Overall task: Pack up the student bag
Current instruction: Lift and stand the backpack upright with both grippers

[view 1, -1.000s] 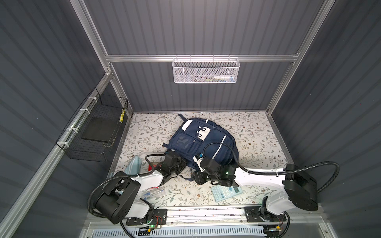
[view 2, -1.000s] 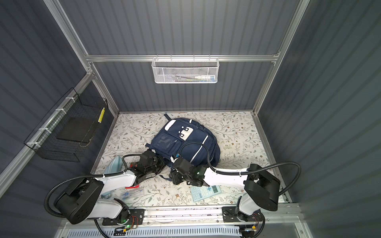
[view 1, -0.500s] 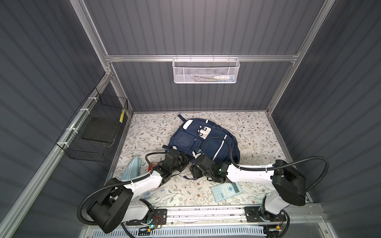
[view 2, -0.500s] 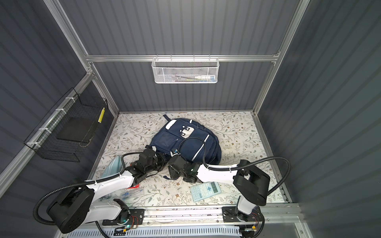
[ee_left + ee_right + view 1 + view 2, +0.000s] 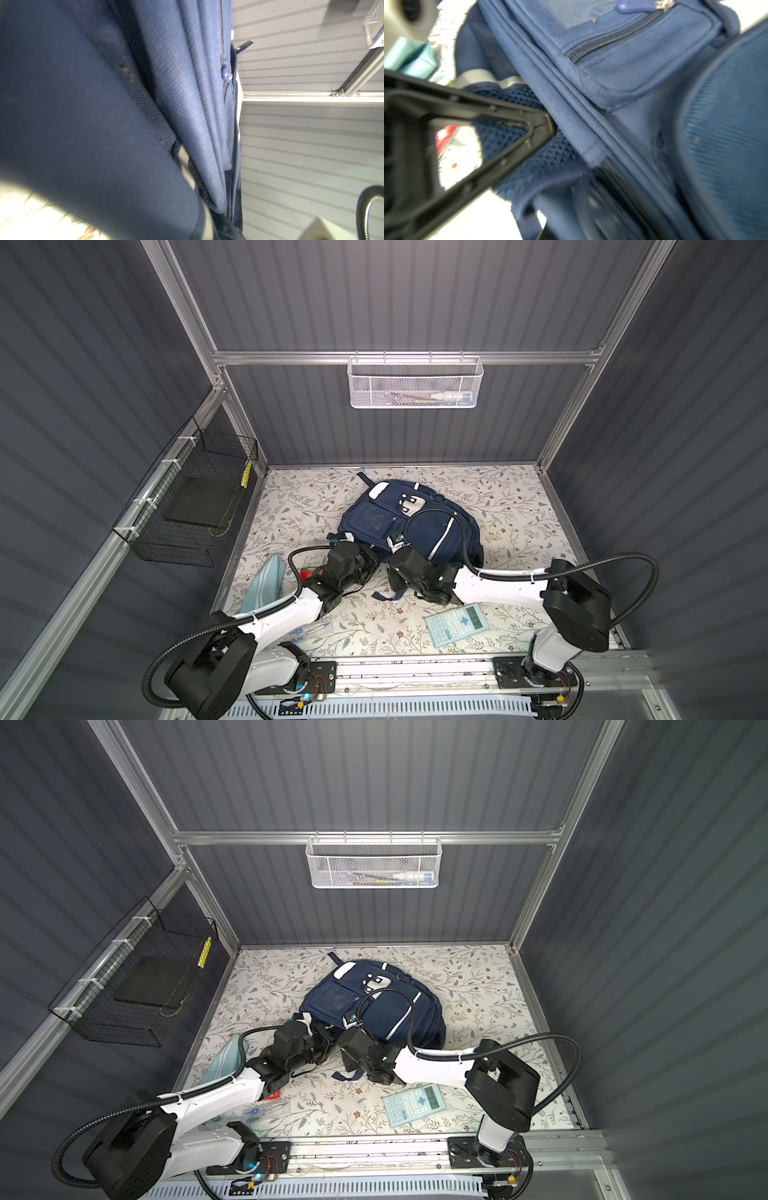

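Observation:
The student bag (image 5: 415, 526) (image 5: 374, 1006), navy with white trim, lies flat at the middle of the floral table. My left gripper (image 5: 368, 558) (image 5: 326, 1036) is at its near left corner, shut on the bag's edge; in the left wrist view bag fabric (image 5: 182, 104) fills the left and middle of the picture and runs down into the jaws. My right gripper (image 5: 392, 566) (image 5: 344, 1048) is beside it at the bag's near edge, shut. In the right wrist view the bag's seam and zip (image 5: 623, 87) run into blurred jaws, and the left gripper's black finger (image 5: 529, 128) presses against the mesh side.
A pale blue calculator (image 5: 457, 624) lies near the front edge, right of centre. A light-blue striped pouch (image 5: 264, 589), a red item (image 5: 309, 572) and a clear case (image 5: 309, 630) lie front left. A black wire basket (image 5: 195, 510) hangs left, a white mesh basket (image 5: 415, 383) on the back wall.
My right arm has reached forward to the bag's near edge and its jaws have closed there. The left gripper has stayed shut at the bag's corner.

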`<action>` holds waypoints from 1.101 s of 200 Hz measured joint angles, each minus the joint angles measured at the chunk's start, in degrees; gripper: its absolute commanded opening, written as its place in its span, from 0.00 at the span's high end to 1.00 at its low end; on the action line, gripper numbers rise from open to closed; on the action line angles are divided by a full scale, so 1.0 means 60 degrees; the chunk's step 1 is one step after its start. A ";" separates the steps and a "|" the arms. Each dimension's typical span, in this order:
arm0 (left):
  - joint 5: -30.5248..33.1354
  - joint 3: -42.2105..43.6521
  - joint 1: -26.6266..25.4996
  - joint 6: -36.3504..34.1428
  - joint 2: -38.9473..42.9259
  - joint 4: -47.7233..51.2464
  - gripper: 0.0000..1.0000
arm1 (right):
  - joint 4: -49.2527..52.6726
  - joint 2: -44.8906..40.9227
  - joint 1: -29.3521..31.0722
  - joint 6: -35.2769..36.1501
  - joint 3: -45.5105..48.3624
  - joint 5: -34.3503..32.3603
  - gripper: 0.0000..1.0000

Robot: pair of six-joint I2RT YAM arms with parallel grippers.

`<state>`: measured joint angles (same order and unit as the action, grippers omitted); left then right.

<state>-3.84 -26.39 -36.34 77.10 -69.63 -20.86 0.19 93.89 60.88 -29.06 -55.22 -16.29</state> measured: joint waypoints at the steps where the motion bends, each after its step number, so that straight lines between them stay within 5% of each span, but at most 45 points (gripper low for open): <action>1: -0.0007 0.0000 0.0011 -0.0004 0.0000 0.0000 1.00 | 0.0007 -0.0022 -0.0011 0.0000 0.0011 0.0033 1.00; 102: -0.1257 0.0000 0.0933 -0.0608 -0.0393 0.0372 1.00 | 0.1858 -0.3617 -0.1268 -0.0820 0.2798 0.1847 1.00; 168: -0.2069 -0.0718 0.1781 -0.1730 -0.0969 0.0820 1.00 | 0.3424 -0.5566 -0.4758 -0.0160 0.3508 0.3264 1.00; 199: -0.2645 -0.1559 0.2248 -0.2554 -0.2033 0.0994 1.00 | 0.3457 -0.5300 -0.4998 0.0302 0.3271 0.3832 1.00; 220: -0.2688 -0.2269 0.2557 -0.3075 -0.3096 0.1002 0.49 | 0.3486 -0.4736 -0.4171 0.0317 0.2871 0.3654 1.00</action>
<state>-19.97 -40.01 -20.99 58.65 -88.20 -14.85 21.10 65.47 35.86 -27.16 -38.00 5.63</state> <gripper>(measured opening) 0.196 0.067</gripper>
